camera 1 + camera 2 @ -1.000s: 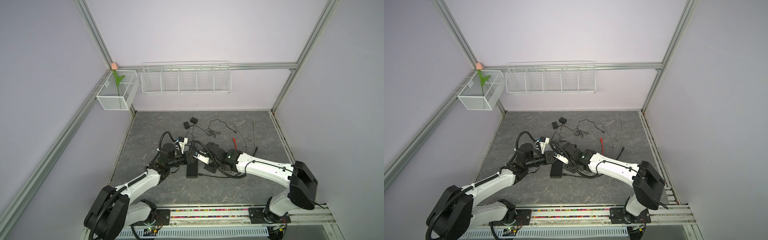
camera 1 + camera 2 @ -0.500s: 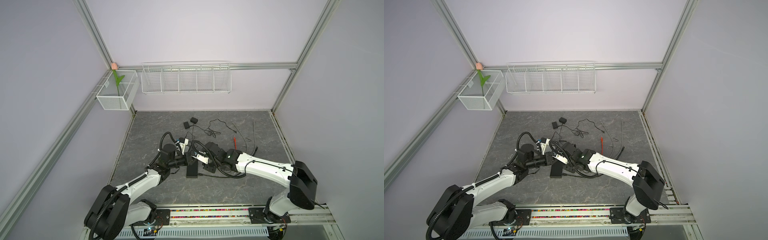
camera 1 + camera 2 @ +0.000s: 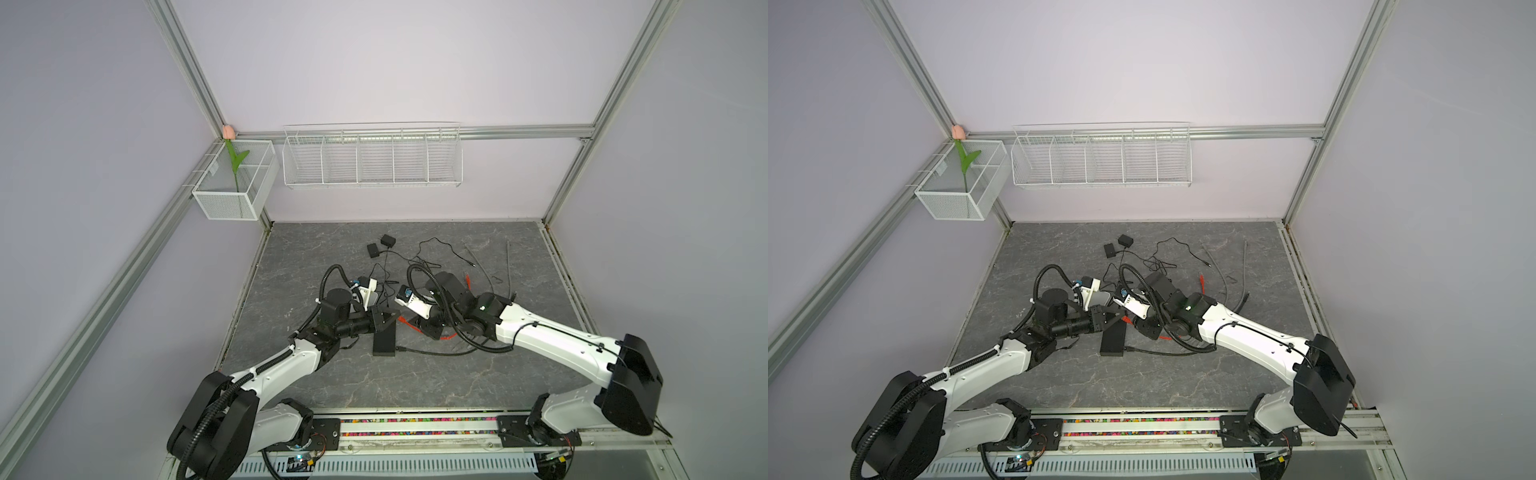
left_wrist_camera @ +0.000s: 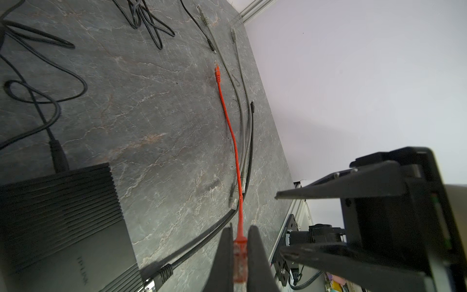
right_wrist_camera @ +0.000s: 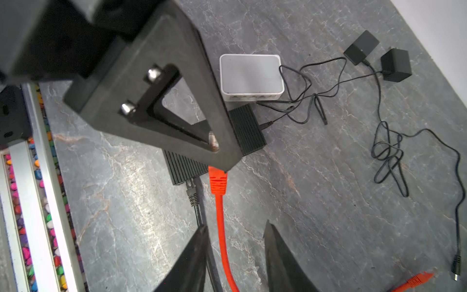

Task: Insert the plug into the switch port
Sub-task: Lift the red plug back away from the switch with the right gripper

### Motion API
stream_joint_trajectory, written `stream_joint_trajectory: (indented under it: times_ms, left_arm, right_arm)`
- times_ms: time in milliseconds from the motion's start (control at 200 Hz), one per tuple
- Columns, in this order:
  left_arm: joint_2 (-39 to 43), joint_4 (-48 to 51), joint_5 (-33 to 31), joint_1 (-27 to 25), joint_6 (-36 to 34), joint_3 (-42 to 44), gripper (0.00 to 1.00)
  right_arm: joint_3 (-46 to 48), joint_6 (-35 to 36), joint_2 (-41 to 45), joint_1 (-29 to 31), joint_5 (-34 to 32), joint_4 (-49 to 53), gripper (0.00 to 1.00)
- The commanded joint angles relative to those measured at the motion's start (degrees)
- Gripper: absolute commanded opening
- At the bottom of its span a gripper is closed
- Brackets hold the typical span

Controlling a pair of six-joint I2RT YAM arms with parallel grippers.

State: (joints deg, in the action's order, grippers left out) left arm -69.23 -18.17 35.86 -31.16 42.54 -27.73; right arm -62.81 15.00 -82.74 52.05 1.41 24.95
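Now that the left tool (image 4: 240, 235) has clamped onto the orange plug (image 4: 239, 255) and the right tool (image 5: 236, 226) has let go, jaws spread either side of the orange cable (image 5: 222, 227), the right can take a new grip and insertion falls to the right arm. The black switch (image 5: 249, 129) lies just beneath the left tool's tip; a black cable (image 5: 193, 196) already plugged in there crowds the approach, with the white switch (image 5: 250, 75) beyond.

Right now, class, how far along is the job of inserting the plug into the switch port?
Done: the left claw is shut on the orange plug. In hand: the right claw stands open astride the orange cable, not gripping it. Left: the plug is not yet in the black switch; aligning it and pushing it in remain.
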Motion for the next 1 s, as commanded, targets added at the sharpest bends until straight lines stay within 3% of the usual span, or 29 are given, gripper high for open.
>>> stream_joint_trajectory:
  times_ms: [0, 375, 610, 995]
  left_arm:
    - [1.1, -0.2, -0.4, -0.1, -0.9, 0.2, 0.0]
    - [0.9, -0.2, -0.6, -0.1, -1.1, 0.2, 0.0]
    - [0.8, -0.1, -0.6, -0.1, -1.3, 0.4, 0.0]
    - [1.4, -0.1, -0.5, -0.2, -1.2, 0.7, 0.0]
  right_arm:
    - [1.0, 0.8, -1.1, -0.1, 3.5, -1.7, 0.39]
    - [-0.9, 1.3, -6.3, -0.3, 4.5, -2.4, 0.32]
    - [-1.3, 1.2, -7.3, -0.4, 5.2, -2.6, 0.16]
    - [-0.9, 0.6, -6.9, -0.6, 5.0, -3.6, 0.17]
